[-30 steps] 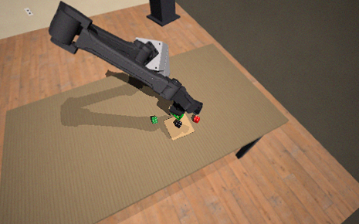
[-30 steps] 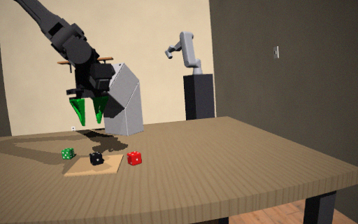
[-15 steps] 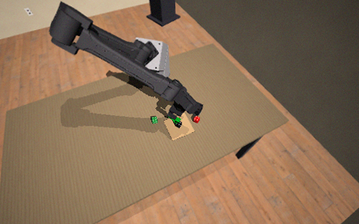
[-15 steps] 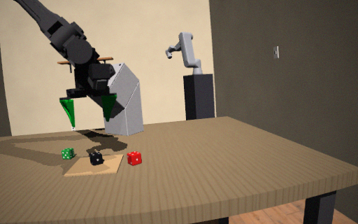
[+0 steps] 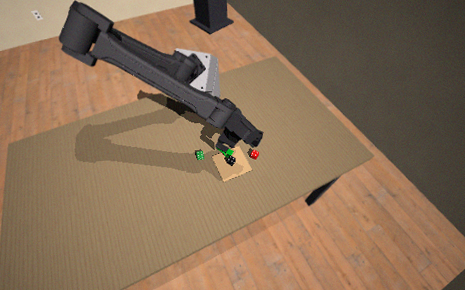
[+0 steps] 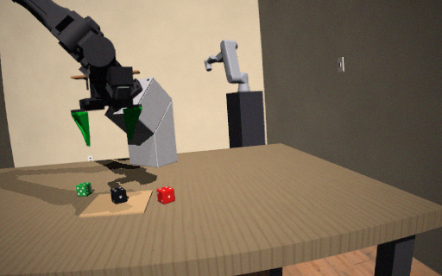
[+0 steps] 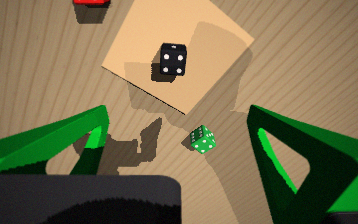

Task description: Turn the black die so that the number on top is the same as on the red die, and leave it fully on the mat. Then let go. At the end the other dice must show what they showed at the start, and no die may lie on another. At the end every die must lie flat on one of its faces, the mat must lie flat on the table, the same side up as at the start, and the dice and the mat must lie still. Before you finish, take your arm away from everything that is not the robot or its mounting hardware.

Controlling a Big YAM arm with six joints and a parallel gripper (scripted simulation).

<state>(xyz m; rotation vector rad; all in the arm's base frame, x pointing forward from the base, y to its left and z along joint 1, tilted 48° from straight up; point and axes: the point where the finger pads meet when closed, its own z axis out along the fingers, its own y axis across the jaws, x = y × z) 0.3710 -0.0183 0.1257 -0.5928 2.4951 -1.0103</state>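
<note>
The black die (image 5: 230,160) (image 6: 119,195) (image 7: 173,59) lies flat near the middle of the tan mat (image 5: 226,174) (image 6: 137,207) (image 7: 131,35). The wrist view shows four pips on its top; a side with one pip faces the exterior view. The red die (image 5: 254,154) (image 6: 166,195) (image 7: 92,1) lies on the table beside the mat, with one pip on its side facing the exterior camera. Its top number is hard to read now. My gripper (image 6: 110,142) (image 7: 178,112) is wide open and empty, well above the table, with the black die clear of its fingers.
A green die (image 5: 199,155) (image 6: 84,189) (image 7: 202,139) lies on the table (image 5: 130,211) (image 6: 242,203) off the mat, on the other side from the red die. The dice are apart from one another. The arm's shadow falls across the table and part of the mat.
</note>
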